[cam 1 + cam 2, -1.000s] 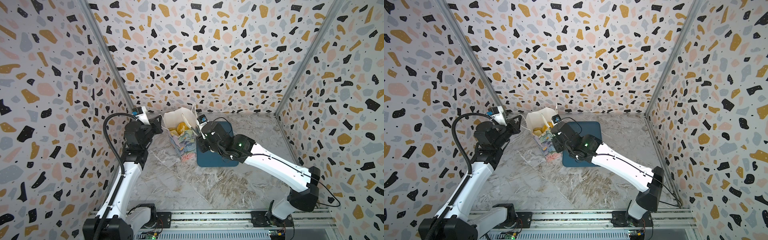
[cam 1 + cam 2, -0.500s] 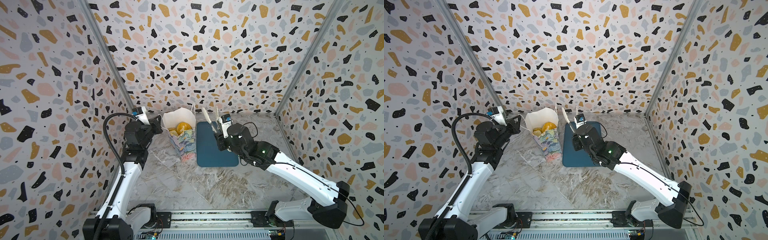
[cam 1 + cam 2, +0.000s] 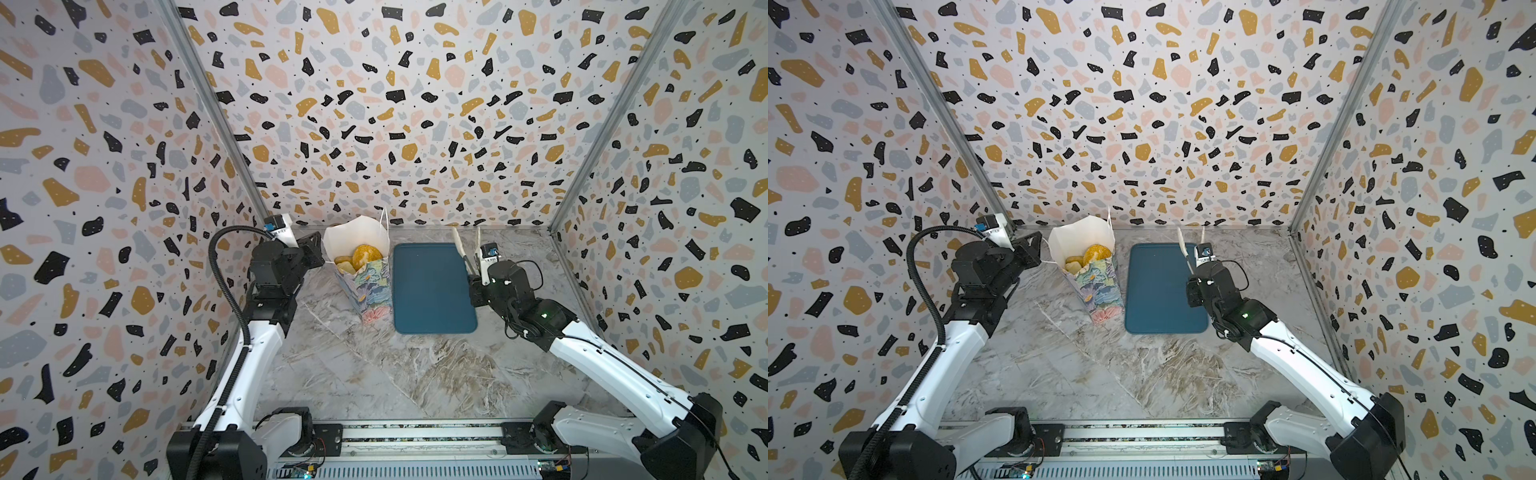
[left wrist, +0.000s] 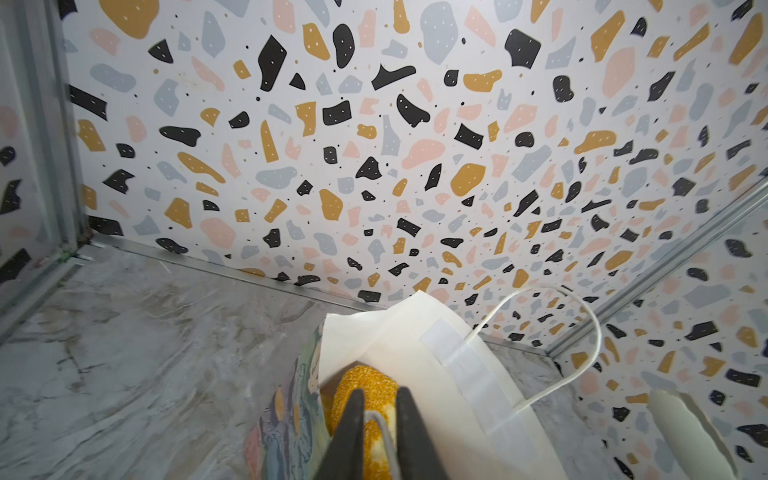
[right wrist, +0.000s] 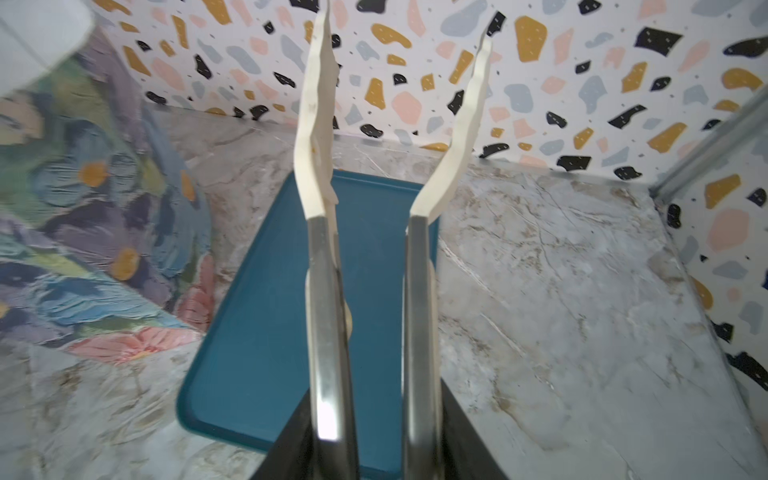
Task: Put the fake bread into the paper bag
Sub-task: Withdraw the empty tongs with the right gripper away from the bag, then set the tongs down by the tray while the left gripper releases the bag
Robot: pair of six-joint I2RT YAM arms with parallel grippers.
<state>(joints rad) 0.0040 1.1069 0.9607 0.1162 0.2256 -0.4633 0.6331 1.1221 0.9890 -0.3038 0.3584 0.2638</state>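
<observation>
— Marbled bench [image 3: 374, 382]. Where's your fake bread [image 3: 366, 257]?
— Seeded and golden, inside the floral paper bag [image 3: 371, 293] near the back edge, beside the blue tray [image 3: 432, 291].
— Your claws?
— Left gripper [image 4: 380, 394] narrowly parted around the cord handle [image 4: 386, 436]; right gripper [image 5: 380, 449] clamps steel tongs [image 5: 326, 291], cream tips [image 5: 316, 124] splayed.

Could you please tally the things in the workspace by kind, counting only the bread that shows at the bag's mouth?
paper bag: 1
blue tray: 1
tongs: 1
bread showing at the bag's mouth: 3 (more may lie hidden below)
Total: 6
</observation>
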